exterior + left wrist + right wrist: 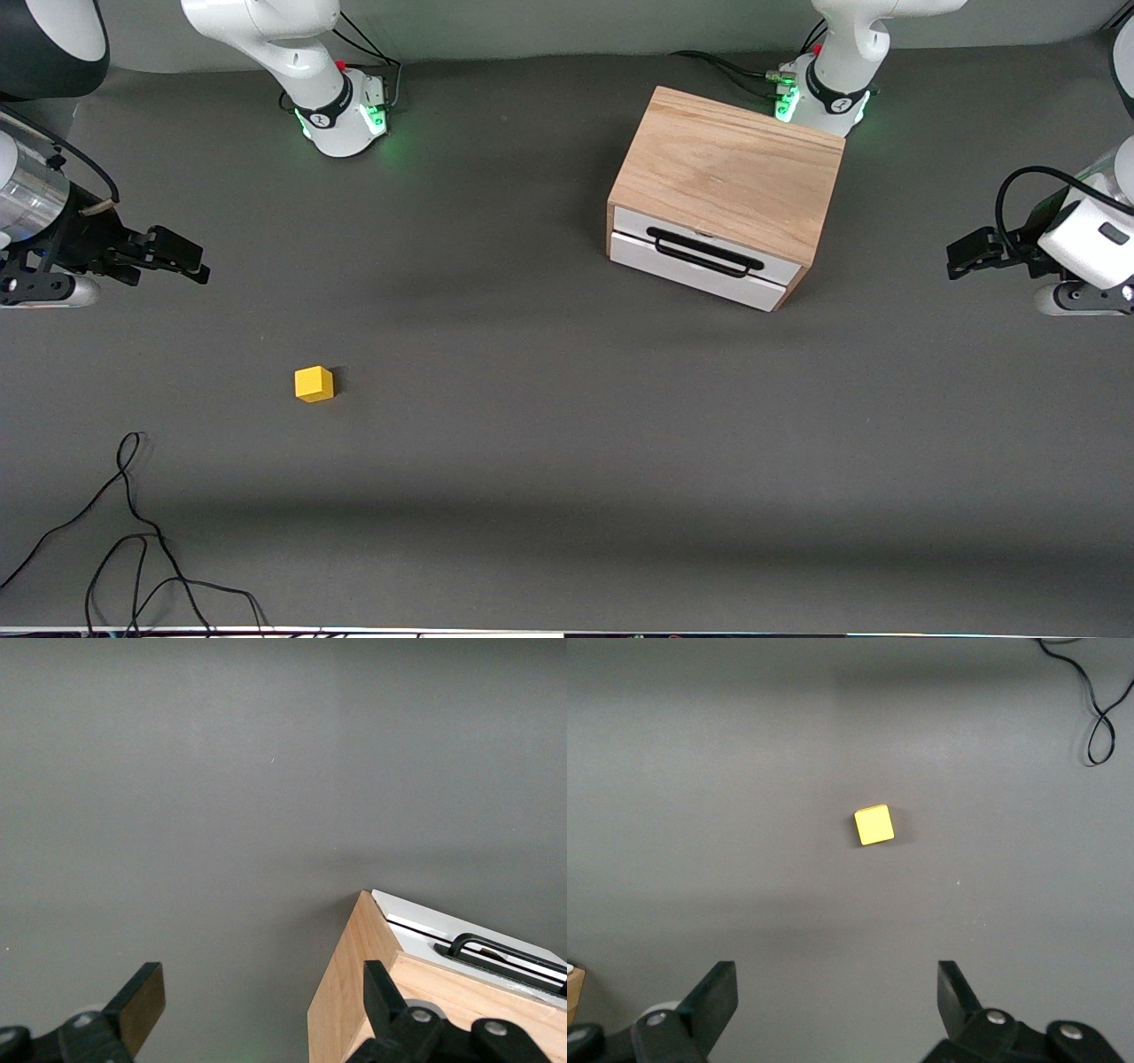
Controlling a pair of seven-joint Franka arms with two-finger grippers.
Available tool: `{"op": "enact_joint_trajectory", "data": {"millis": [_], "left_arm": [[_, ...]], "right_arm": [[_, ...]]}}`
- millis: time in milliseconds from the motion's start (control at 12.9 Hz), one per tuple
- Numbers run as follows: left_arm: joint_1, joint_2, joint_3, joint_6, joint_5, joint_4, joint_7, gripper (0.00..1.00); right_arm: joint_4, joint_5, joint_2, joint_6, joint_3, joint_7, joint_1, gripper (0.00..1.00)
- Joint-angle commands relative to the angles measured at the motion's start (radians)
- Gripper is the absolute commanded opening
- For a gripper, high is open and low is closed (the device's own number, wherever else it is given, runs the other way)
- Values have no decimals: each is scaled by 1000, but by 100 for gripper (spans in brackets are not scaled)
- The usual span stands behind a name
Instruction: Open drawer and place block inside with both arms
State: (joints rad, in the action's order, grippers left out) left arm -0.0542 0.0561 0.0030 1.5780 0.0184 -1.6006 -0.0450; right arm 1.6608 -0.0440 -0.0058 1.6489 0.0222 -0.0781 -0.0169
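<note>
The light oak cabinet (726,168) stands near the left arm's base. Its white drawer (687,270) is shut, with the black bar handle (704,252) facing the front camera. The yellow block (314,384) lies on the grey table toward the right arm's end, nearer to the front camera than the cabinet. My left gripper (961,257) hangs open and empty over the table at the left arm's end, beside the cabinet. Its wrist view shows the cabinet's corner (341,1001) and the handle (505,952). My right gripper (190,263) hangs open and empty over the right arm's end. Its wrist view shows the block (874,825).
A loose black cable (133,532) lies on the table at the near corner toward the right arm's end, and shows in the right wrist view (1099,718). The grey table (567,425) stretches between the block and the cabinet.
</note>
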Motion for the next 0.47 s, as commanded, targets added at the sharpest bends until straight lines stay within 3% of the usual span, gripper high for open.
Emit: {"op": "enact_joint_trajectory", "data": {"millis": [0,389], "left_arm": [[-9,-7,5,-12,0,-2,14,100],[-10,-5,5,-12,-2,-5,7,100]], "right_arm": [[-18,15,6,-17,-4,1,-5,100],[-19,10,4,-17,-10,14,-5,100]]}}
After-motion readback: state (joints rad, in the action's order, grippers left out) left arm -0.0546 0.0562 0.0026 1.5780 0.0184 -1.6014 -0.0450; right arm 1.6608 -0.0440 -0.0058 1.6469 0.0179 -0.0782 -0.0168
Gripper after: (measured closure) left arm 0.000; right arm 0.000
